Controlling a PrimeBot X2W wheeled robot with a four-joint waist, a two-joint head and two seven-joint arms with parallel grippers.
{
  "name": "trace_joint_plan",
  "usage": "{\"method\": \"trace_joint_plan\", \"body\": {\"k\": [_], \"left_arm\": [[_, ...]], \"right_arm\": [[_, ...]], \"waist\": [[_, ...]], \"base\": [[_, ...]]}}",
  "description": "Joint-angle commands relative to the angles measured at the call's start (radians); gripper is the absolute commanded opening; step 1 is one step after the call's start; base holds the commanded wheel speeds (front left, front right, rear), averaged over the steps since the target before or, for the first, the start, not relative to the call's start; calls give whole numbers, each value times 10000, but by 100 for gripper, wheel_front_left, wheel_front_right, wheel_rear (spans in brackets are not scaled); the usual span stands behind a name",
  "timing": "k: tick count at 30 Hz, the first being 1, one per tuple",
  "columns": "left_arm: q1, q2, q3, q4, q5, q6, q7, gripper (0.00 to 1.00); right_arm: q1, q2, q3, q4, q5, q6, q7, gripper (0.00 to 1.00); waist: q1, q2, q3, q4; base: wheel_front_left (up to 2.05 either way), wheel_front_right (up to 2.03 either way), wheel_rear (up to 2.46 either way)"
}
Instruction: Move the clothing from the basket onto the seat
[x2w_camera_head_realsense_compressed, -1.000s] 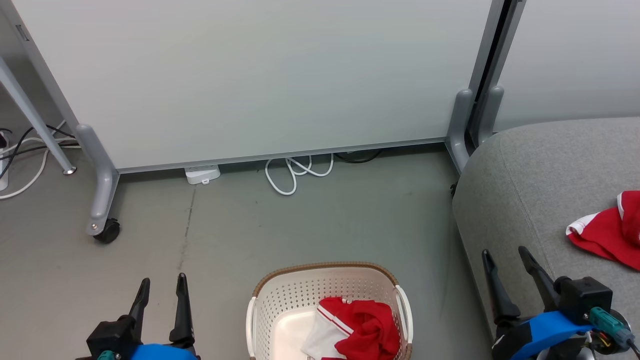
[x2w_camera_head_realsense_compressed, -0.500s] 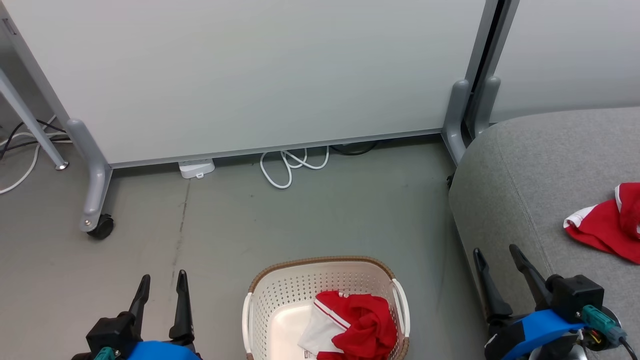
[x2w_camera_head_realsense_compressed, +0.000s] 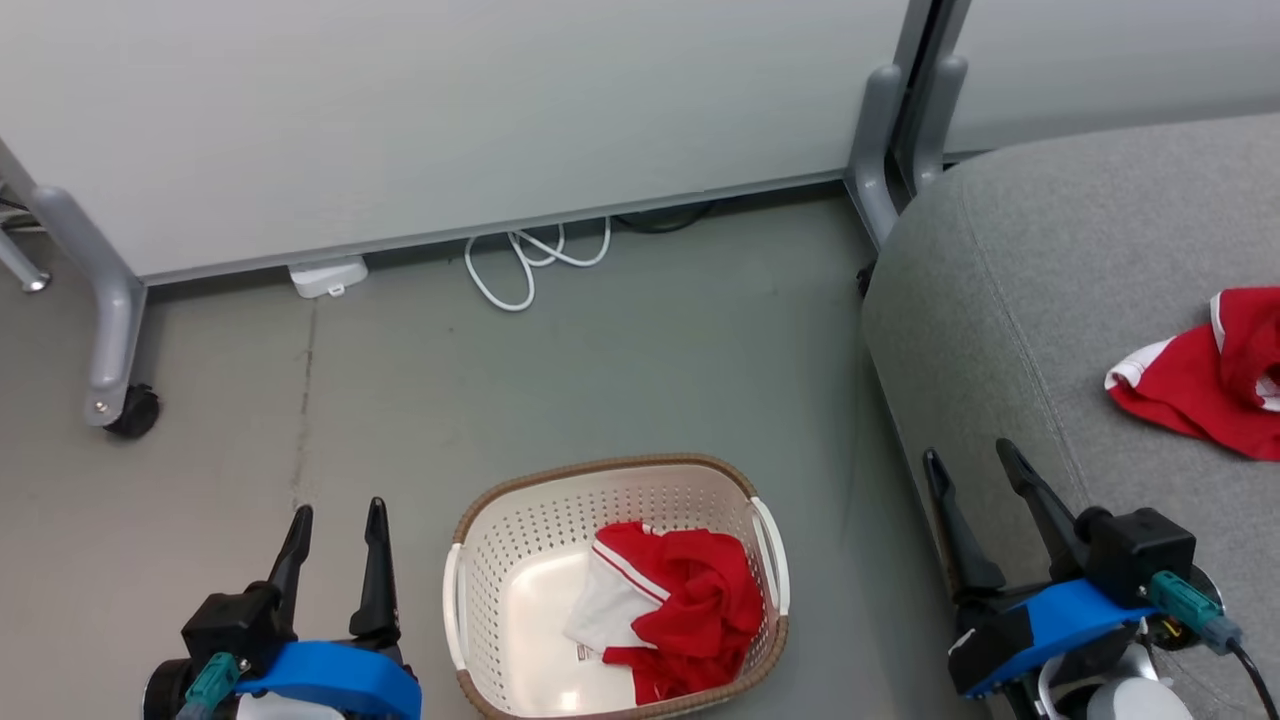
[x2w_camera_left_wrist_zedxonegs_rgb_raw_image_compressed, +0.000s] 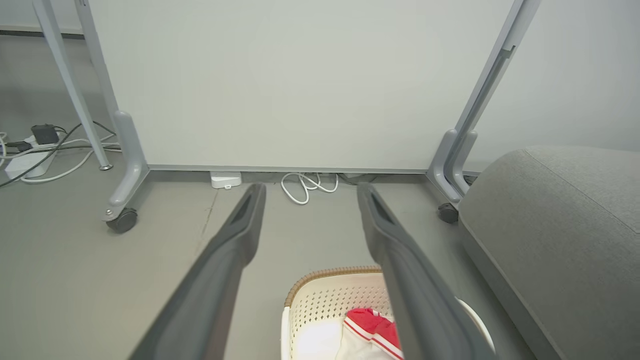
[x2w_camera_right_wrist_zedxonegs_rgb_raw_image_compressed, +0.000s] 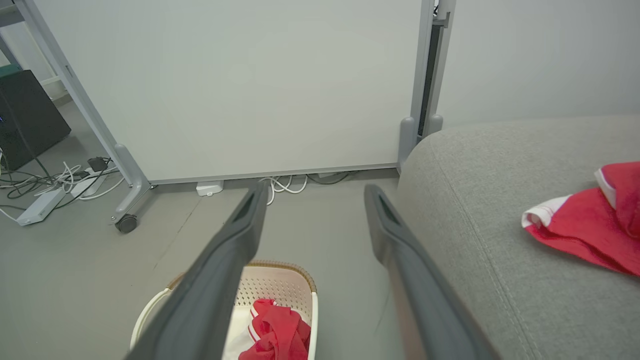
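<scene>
1. Count: one basket (x2w_camera_head_realsense_compressed: 600, 466), one seat (x2w_camera_head_realsense_compressed: 1040, 270), two grippers, and two lots of red clothing, a bundle (x2w_camera_head_realsense_compressed: 690, 610) and a spread piece (x2w_camera_head_realsense_compressed: 1200, 385). Whether either lot is more than one garment cannot be told.
2. Left gripper (x2w_camera_head_realsense_compressed: 340, 508): fingers spread wide and released, gripping and touching nothing. It hangs over the floor (x2w_camera_head_realsense_compressed: 600, 370) just left of the basket, with its fingers pointing toward the left panel (x2w_camera_head_realsense_compressed: 450, 110).
3. Right gripper (x2w_camera_head_realsense_compressed: 968, 450): just as wide and empty. In the head view it sits at the seat's left edge, between the basket and the spread piece. Whether it touches the upholstery cannot be told.
4. Basket: upright on the floor between the two grippers, near the seat but apart from it. It holds the bundle, red with white stripes and a white panel, heaped toward its right wall. Its pale bottom shows to the left of the bundle, and a label shows at the bundle's lower edge.
5. Seat: right of the basket. The spread piece, red with white trim, lies on top of it, well to the right of the right gripper and cut by the picture's edge.
6. Behind: two pale panels side by side on grey feet, with one caster (x2w_camera_head_realsense_compressed: 132, 410) at the left. One looped white cable (x2w_camera_head_realsense_compressed: 525, 260) and one white block (x2w_camera_head_realsense_compressed: 327, 277) lie on the floor at the left panel's lower edge.
</scene>
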Motion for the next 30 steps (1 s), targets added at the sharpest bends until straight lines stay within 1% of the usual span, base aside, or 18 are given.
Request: {"method": "trace_joint_plan", "body": {"k": [1,10,17,20,25,30], "left_arm": [[-264,52,-83,78,-35,-10,-29,100],[-1549,503,-639,1010,-344,-10,-30,100],[-2408,948,-1294,1684,-440,-11,-30,100],[-2705,1151,-1645,2134,-572,-11,-29,100],[-3330,1542,-2539,3134,-924,-11,-29,100],[-4118,1907,-3383,4068,-1300,-11,-29,100]], "right_arm": [[-238,17,108,-52,-40,1,-28,100],[-1097,14,684,-110,94,1,-244,100],[-1574,19,998,-91,310,1,-571,100],[-1732,18,1191,-58,446,1,-726,100],[-2028,19,1477,41,713,1,-1042,100],[-2306,20,1690,103,959,1,-1307,100]], "waist": [[0,0,542,-415],[0,0,2139,-1616],[0,0,3167,-2439],[0,0,3563,-2783],[0,0,4235,-3286],[0,0,4948,-3597]], "base": [[0,0,0],[0,0,0],[0,0,0],[0,0,0],[0,0,0],[0,0,0]]}}
